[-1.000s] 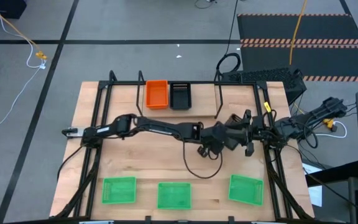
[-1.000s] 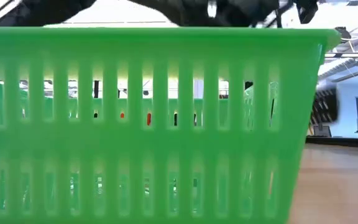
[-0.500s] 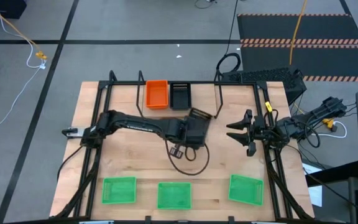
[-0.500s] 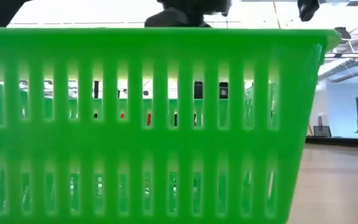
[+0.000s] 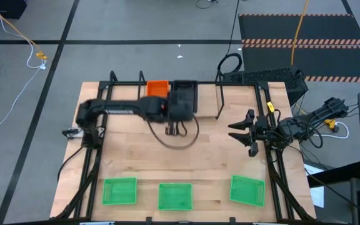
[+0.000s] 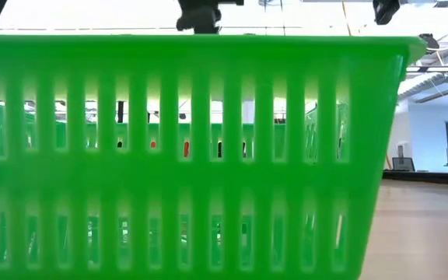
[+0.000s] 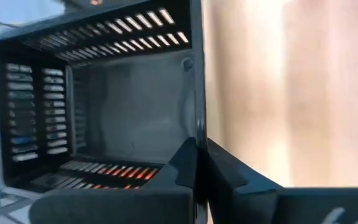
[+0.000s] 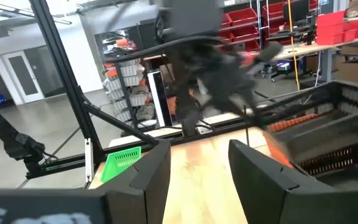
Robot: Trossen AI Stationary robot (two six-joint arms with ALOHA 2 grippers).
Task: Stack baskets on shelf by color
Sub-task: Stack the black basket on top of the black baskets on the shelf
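Progress is partial. Left gripper [image 5: 181,103] clamps the rim of a black basket [image 7: 104,106] above the shelf [image 5: 218,100], over the black stack beside the orange basket [image 5: 157,87]. Right gripper [image 5: 241,132] waits open. Three green baskets [image 5: 175,195] remain unshelved along the near table edge.

Left pincer [image 7: 197,163] clamped, right pincer [image 5: 245,133] spread, parked right.

Both arms were matte black and chunky-jointed. The left arm [image 5: 120,107] had a black cable looping underneath; the right hand [image 5: 241,132] had angular black fingers.
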